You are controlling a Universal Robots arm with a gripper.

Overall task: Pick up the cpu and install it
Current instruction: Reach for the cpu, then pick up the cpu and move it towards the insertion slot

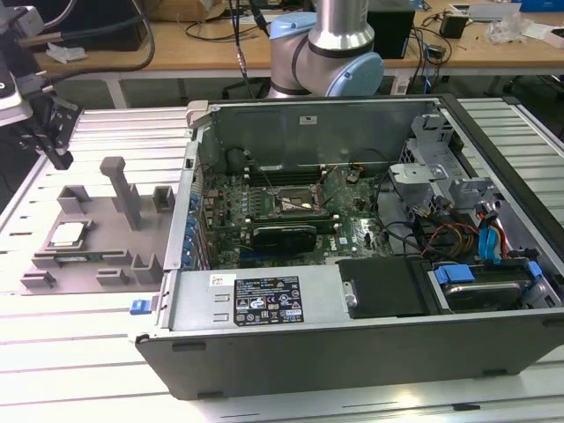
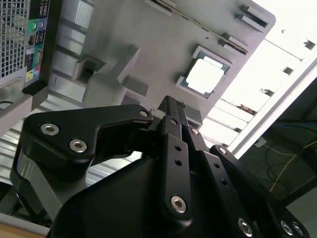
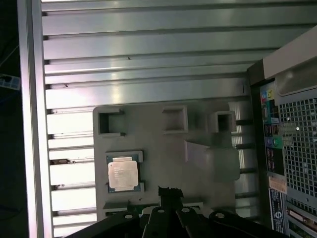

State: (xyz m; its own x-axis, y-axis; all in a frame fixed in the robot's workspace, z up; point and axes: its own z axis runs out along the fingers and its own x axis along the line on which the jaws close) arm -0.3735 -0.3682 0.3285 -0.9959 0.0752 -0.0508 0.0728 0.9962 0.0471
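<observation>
1. The cpu (image 1: 69, 233) lies flat, silver top up, in a shallow seat on the grey fixture plate (image 1: 106, 256), towards the exterior view's left of that plate.
2. The plate rests on the slatted metal table (image 1: 88, 352), just beside the open computer case (image 1: 352, 344), which stands to the exterior view's right of it.
3. In both wrist views the gripper (image 2: 171, 103) hangs above the plate with its black fingers brought together to one narrow tip, nothing between them.
4. The tip is near the cpu but clear of it, with bare plate showing between the two.
5. Grey upright blocks (image 1: 119, 189) stand on the plate, on the far side of the cpu.
6. Inside the case, the motherboard socket (image 1: 298, 204) sits near the middle of the green board, well apart from the cpu.
7. The arm's base (image 1: 330, 53) rises at the far side of the case.
</observation>
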